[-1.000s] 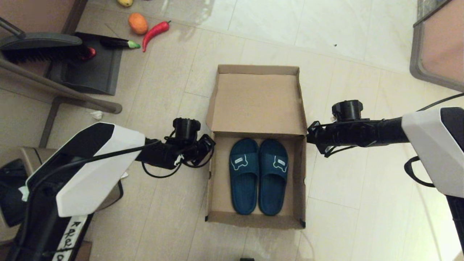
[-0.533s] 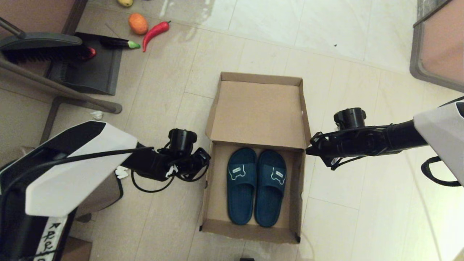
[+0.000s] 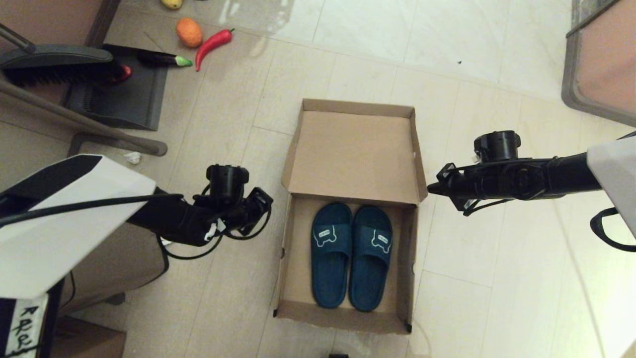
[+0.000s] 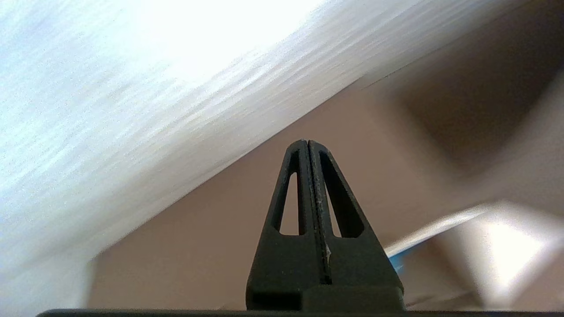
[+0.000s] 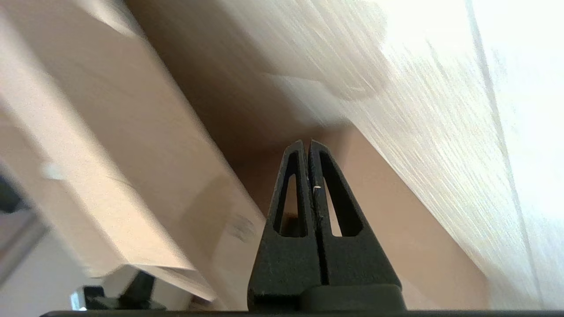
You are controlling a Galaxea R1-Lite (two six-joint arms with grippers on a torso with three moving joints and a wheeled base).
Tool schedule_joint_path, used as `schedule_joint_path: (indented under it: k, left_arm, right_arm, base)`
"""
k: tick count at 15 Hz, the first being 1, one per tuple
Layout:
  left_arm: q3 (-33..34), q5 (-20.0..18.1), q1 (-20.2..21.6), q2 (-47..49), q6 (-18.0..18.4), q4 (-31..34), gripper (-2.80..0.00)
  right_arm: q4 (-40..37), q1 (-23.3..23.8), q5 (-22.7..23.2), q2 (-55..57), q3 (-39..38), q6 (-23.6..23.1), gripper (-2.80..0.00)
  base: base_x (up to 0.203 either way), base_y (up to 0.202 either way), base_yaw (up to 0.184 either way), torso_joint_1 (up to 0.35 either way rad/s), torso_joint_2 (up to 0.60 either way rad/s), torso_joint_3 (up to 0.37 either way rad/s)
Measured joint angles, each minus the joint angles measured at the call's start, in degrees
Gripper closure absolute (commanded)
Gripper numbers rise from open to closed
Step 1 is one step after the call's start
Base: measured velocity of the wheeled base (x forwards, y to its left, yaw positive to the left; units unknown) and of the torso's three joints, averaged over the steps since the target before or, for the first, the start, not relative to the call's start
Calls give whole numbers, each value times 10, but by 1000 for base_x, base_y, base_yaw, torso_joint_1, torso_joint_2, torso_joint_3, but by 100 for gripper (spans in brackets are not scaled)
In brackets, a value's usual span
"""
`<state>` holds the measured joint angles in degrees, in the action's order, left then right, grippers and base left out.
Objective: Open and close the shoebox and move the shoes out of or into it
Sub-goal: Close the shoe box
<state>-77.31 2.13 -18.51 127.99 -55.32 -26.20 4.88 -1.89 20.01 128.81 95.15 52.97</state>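
The brown cardboard shoebox (image 3: 284, 258) lies open on the floor in the head view, its lid (image 3: 355, 149) folded back away from me. Both dark teal slippers (image 3: 330, 253) (image 3: 371, 256) lie side by side inside, toes toward the lid. My left gripper (image 3: 268, 200) is shut and empty, a short way left of the box's left wall. My right gripper (image 3: 430, 188) is shut and empty, just off the lid's right hinge corner. In the left wrist view the shut gripper (image 4: 305, 141) faces brown cardboard (image 4: 198, 229). In the right wrist view the gripper (image 5: 307, 141) points along the box side (image 5: 410, 237).
A dark dustpan (image 3: 124, 97) and brush (image 3: 54, 64) sit at far left beside a metal frame leg (image 3: 84, 124). Toy vegetables lie beyond: an orange (image 3: 189, 32), a red chili (image 3: 212, 44), an eggplant (image 3: 161, 59). Crumpled paper (image 3: 132, 157) lies nearby. Furniture (image 3: 601, 64) stands far right.
The shoebox slid a little toward me, then stopped. Since then my left gripper has drawn back to the left, and my right gripper has pulled slightly right and away from the box.
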Motion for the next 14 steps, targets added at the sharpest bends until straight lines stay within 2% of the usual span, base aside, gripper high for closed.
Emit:
schedule_joint_path:
  k: [3,6,8,9,12,14]
  left_arm:
    - [-110,-50,11,24,0,-3,0]
    - [-251,-75,15,86,-1,-2,0]
    - [-313,-95,15,129,-1,-7,0]
    - [-325,-112,15,142,-1,-13,0]
    - [-335,-119,8,159,-1,-19,0]
    - [-337,-119,2,163,-1,-21,0]
  right_arm:
    - [-1,6,21,31,66,-1,0]
    - [-1,6,38,63,128,0,0]
    - [2,6,52,80,159,1,0]
    - [3,6,70,86,165,4,0]
    - [20,6,88,101,171,22,0]
    - [76,4,101,113,173,67,0]
  base:
    - [0,0,0,0,0,0]
    - [0,0,0,0,0,0]
    - [0,0,0,0,0,0]
    - [0,0,0,0,0,0]
    - [0,0,0,0,0,0]
    - [0,0,0,0,0,0]
